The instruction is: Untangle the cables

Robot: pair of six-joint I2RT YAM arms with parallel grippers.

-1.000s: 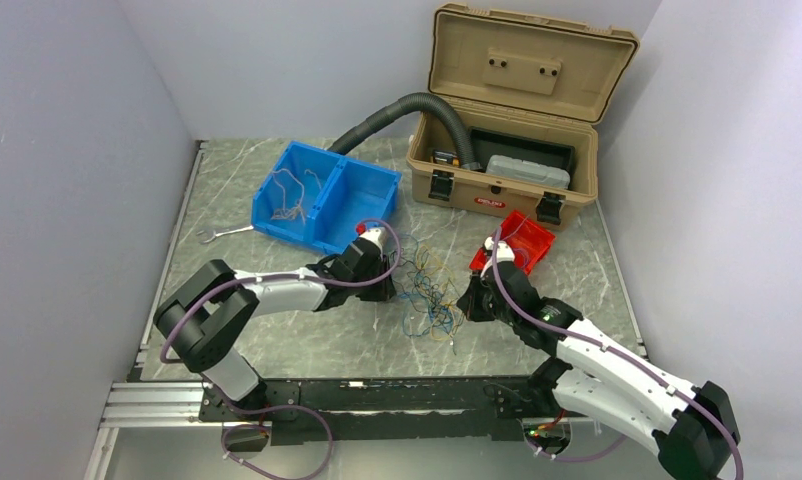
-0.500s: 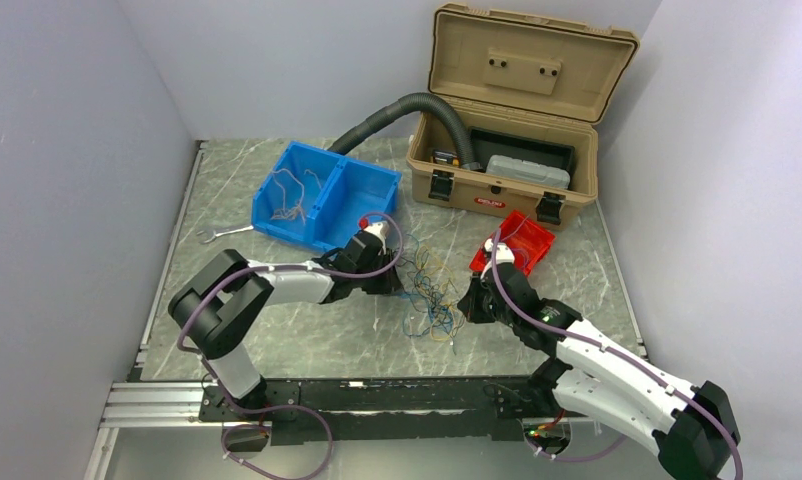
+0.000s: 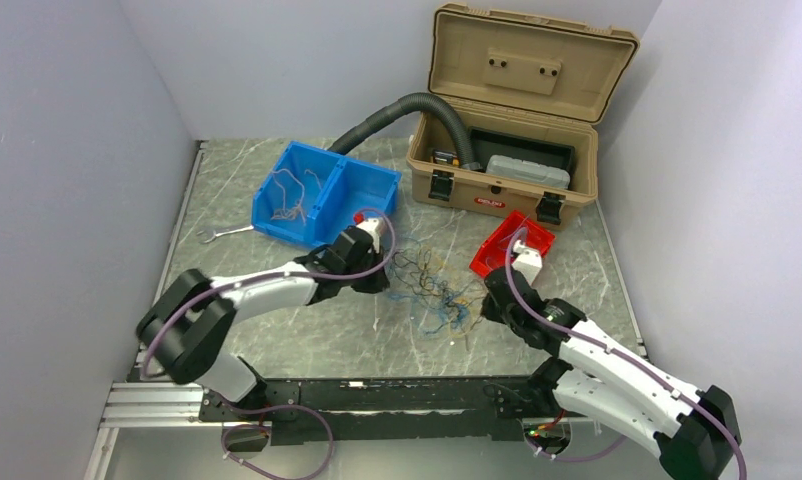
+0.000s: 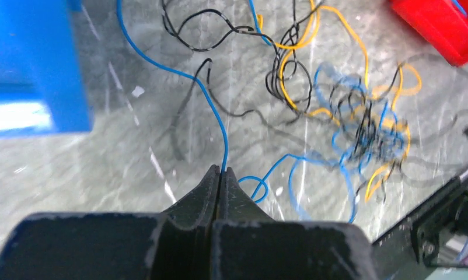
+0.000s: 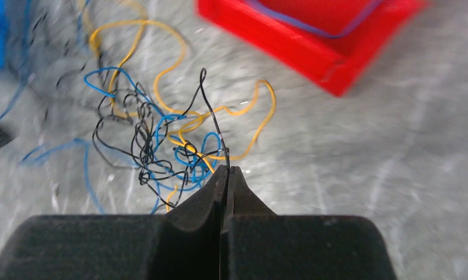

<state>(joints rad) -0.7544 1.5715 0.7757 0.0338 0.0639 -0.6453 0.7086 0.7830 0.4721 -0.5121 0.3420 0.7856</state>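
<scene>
The cables are a tangle of thin blue, yellow and black wires on the marble table between my arms. My left gripper is at the tangle's left edge. In the left wrist view it is shut on a blue wire that leads up and away from the knot. My right gripper is at the tangle's right edge. In the right wrist view it is shut on a black wire that rises from the knot.
A blue two-part bin behind the left gripper holds whitish wires in its left part. A red bin sits right of the tangle. A tan open toolbox, a black corrugated hose and a wrench lie further back.
My right gripper has moved to the right and my left gripper slightly left and back. The tangle has been drawn out sideways and shifted right.
</scene>
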